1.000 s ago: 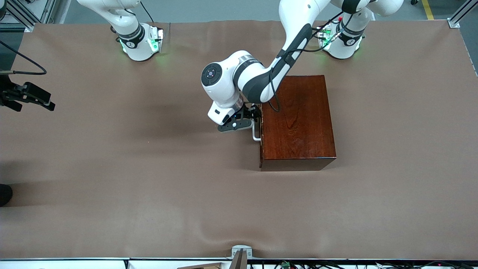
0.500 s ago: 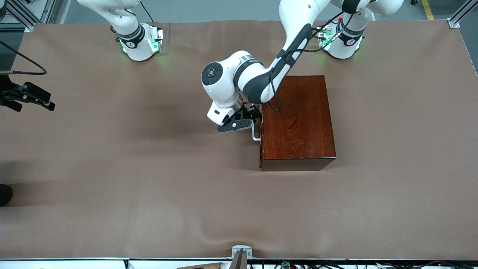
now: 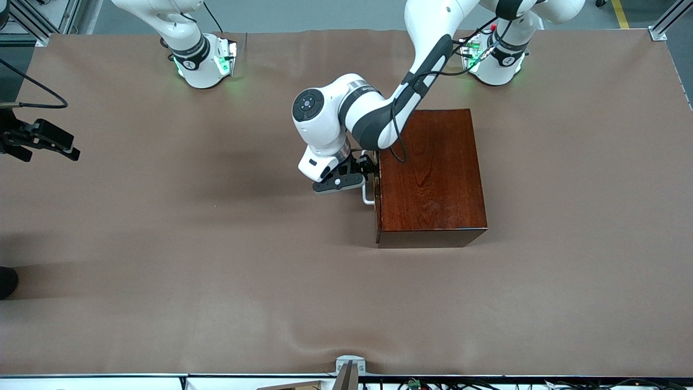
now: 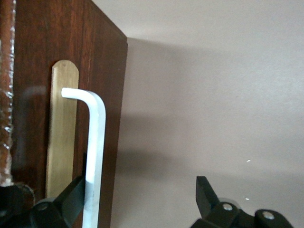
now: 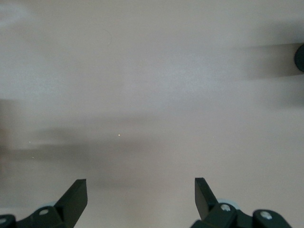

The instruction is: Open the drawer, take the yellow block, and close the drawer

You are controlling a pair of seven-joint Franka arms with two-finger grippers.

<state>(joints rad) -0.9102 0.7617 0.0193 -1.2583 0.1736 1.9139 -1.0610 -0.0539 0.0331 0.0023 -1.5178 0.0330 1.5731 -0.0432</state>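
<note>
In the front view, the left gripper (image 3: 361, 174) stands at the front of the dark wooden box (image 3: 430, 176), at the white handle (image 3: 367, 194) of the drawer (image 3: 377, 187). Compared with one second ago, the gripper and the handle have both shifted a little toward the right arm's end of the table, and a thin strip of the drawer front now shows just outside the box edge. I judge from this that the pull has begun, but the drawer is open only a crack, so most of the opening is still to do. The right gripper (image 3: 40, 142) waits at the right arm's end of the table, well apart from the box, and it has not moved. In the left wrist view, the fingers (image 4: 71, 197) of the left gripper (image 4: 137, 199) are wide apart; one finger is hooked just beside the handle (image 4: 95, 156), touching it as far as I can see, and the other is free over the table cloth (image 4: 213, 95), so the handle is hooked and not clamped. In the right wrist view, the right gripper (image 5: 141, 197) is fully open and holds nothing, with only bare cloth (image 5: 152, 85) under it. The yellow block is not visible in any view; I suppose it lies inside the drawer.
</note>
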